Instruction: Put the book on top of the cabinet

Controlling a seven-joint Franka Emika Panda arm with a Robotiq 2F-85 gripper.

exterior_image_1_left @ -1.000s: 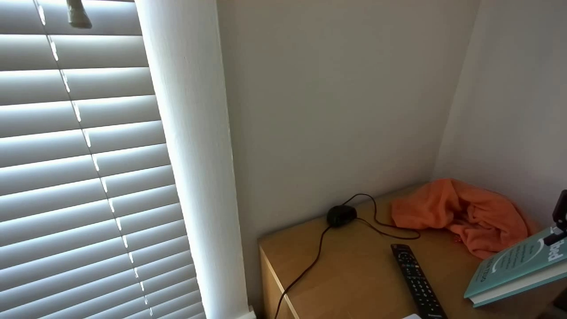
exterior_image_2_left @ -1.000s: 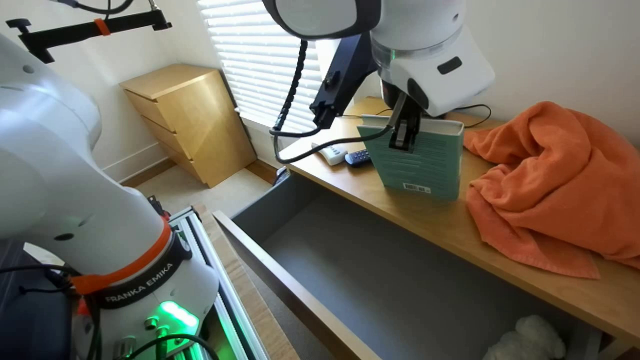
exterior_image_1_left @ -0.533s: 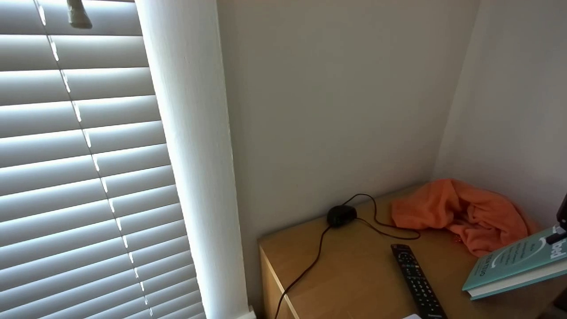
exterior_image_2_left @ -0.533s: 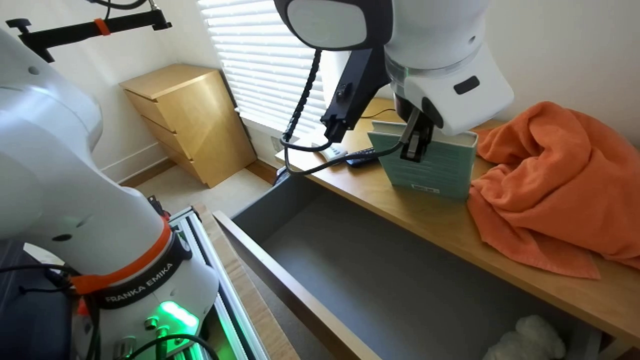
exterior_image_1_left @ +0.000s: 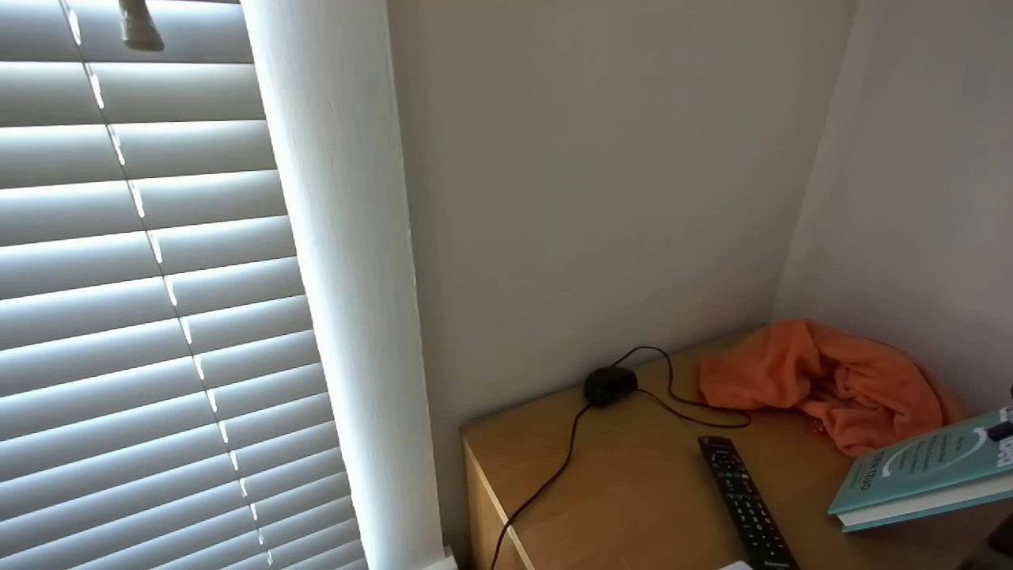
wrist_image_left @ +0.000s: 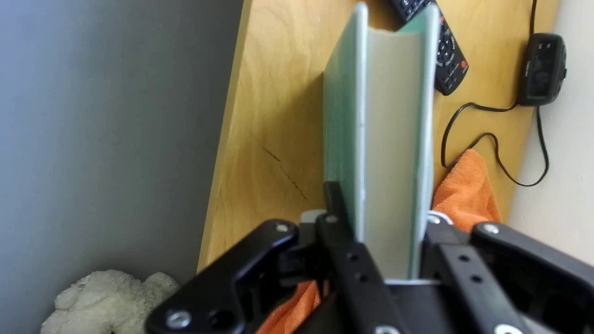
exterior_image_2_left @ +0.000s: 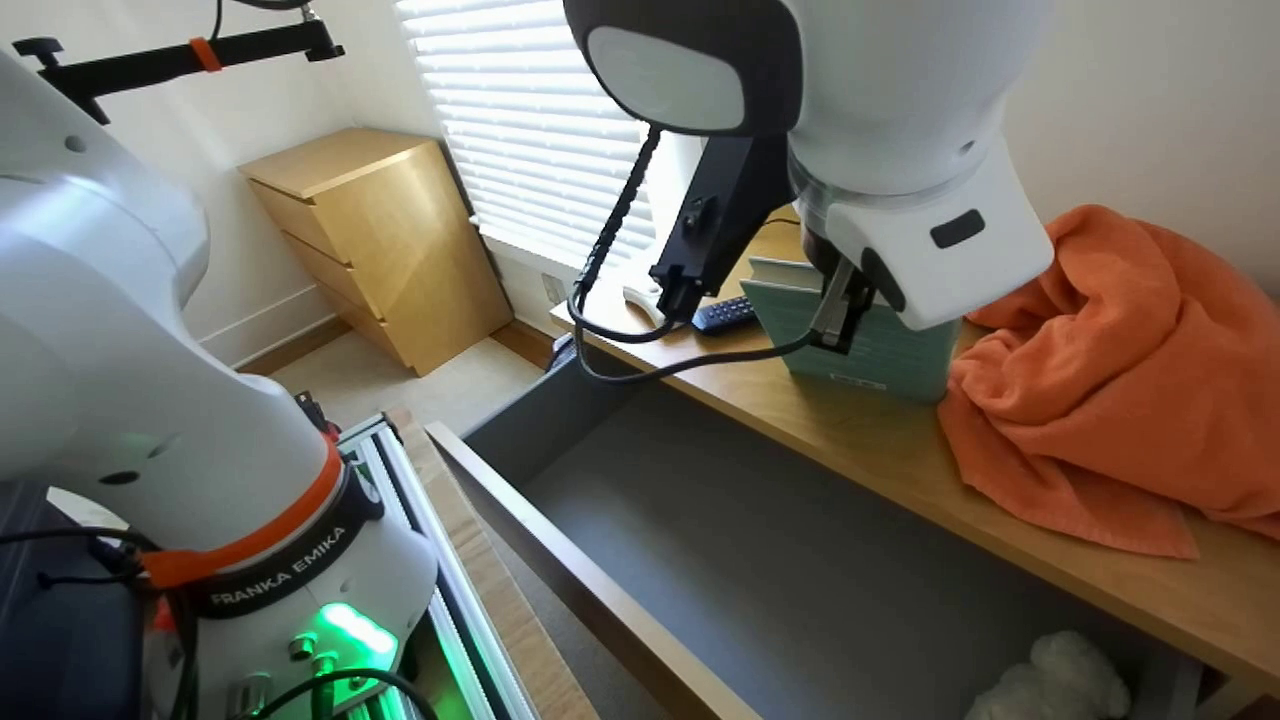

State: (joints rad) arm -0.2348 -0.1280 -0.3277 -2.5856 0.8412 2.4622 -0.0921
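Against pale walls (exterior_image_1_left: 617,198), the light-brown wooden cabinet (exterior_image_2_left: 870,440) bears a crumpled orange cloth (exterior_image_2_left: 1120,380) toward a back corner. Between front and back edges, the tilted teal hardcover book (wrist_image_left: 390,130) is clamped in the black metal gripper (wrist_image_left: 383,204); contact below is unclear.

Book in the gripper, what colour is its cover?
Teal, a blue-green. The book's cover shows best in an exterior view.

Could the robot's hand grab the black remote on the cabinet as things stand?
Probably not yet: the hand is closed on the teal book, which partly hides the black remote in the wrist view. It would likely have to release the book first.
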